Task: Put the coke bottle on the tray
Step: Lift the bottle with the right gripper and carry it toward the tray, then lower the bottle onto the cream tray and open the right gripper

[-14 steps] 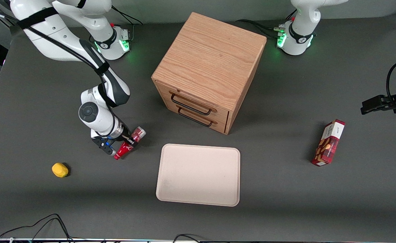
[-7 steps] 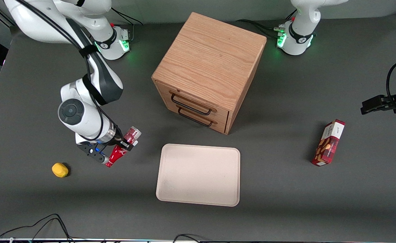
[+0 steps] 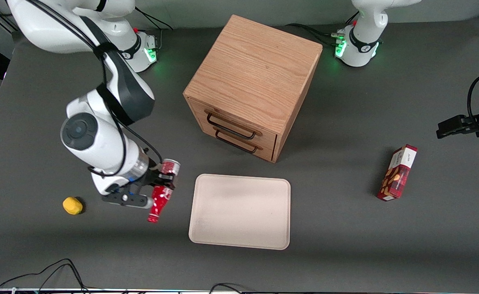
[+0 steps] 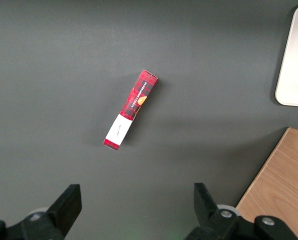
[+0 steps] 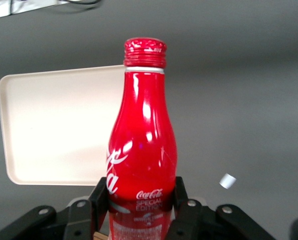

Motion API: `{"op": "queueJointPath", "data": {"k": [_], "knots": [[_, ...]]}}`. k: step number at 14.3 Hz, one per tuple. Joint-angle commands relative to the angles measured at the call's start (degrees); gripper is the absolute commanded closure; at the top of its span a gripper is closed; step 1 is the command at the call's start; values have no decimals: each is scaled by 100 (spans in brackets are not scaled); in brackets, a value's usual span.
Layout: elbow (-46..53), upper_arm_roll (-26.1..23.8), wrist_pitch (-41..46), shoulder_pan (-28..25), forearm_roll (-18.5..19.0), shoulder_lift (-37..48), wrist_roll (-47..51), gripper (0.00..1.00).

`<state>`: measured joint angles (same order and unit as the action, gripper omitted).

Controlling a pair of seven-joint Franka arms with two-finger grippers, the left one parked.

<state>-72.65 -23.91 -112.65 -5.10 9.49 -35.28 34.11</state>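
Dark grey table (image 3: 345,245) up front: we see the gripper (image 3: 162,185) at lower left of the frame, clamped round the coke bottle (image 3: 160,200), lifted, cap toward the camera, beside the tray (image 3: 240,210). Wrist cam: we see fingers (image 5: 186,207) hugging the bottle's lower body, tray (image 5: 53,130) behind to the left.

Five loose or standing things on the dark table, one of each kind.

One slim red coke bottle (image 3: 160,199) with white script, clamped in the one working gripper (image 3: 158,188) beside the tray; one flat cream-beige rectangular tray (image 3: 240,211) with rounded corners; one oak-grained wooden cabinet (image 3: 252,85) with two drawers, each with one dark wire handle; one red tartan snack box (image 3: 397,173); one small yellow lemon-like lump (image 3: 72,205).
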Motion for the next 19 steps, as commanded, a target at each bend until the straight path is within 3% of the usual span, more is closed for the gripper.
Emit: {"op": "queueJointPath", "data": {"k": [1, 5, 7, 9, 12, 15, 17, 19], "knots": [[1166, -18, -203, -429, 237, -1137, -667, 100], [1122, 35, -564, -474, 299, -1779, -669, 100], [1104, 53, -766, -579, 587, -1973, -634, 100], [1104, 53, -1038, -588, 624, -2201, -599, 100], [868, 123, -1530, -632, 948, -2378, -344, 88], [788, 167, -1689, -624, 1002, -2465, -335, 78], [779, 202, -1769, -632, 1002, -2518, -204, 52], [779, 202, -1778, -632, 1028, -2510, -159, 0]]}}
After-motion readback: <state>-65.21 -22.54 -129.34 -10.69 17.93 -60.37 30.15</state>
